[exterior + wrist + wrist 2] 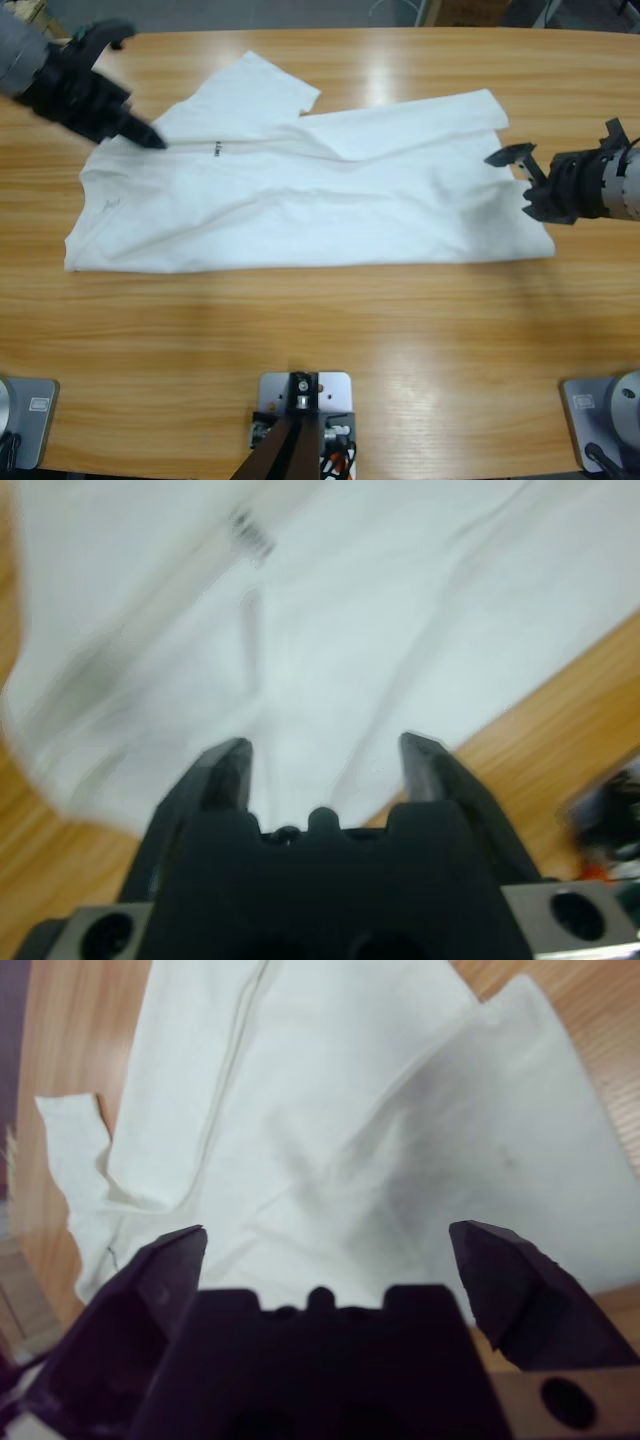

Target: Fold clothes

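Folding this T-shirt point(300, 200) well starts with two clean pinches on its opposite ends, and neither is made yet. It lies spread across the middle of the wooden surface point(330, 320), partly folded lengthwise, one sleeve point(270, 85) poking out on the far side.

The left tool point(150, 137) hangs over the collar end with its jaws spread and nothing between them; in the left wrist view, cloth fills most of the view ahead of the left tool point(325, 755), the small dark chest mark point(252, 530) well ahead of the tips. The right tool point(522, 172) sits just off the hem end, jaws wide apart and empty, the hem directly ahead of it in the right wrist view point(330, 1245).

My judgement: each tool should drop until its lower jaw slides under the cloth edge just in front of it, taking every layer there. A pinch on the top layer alone would peel the existing fold open. Lifting both ends together, evenly, should keep the thin fabric from sagging or twisting.
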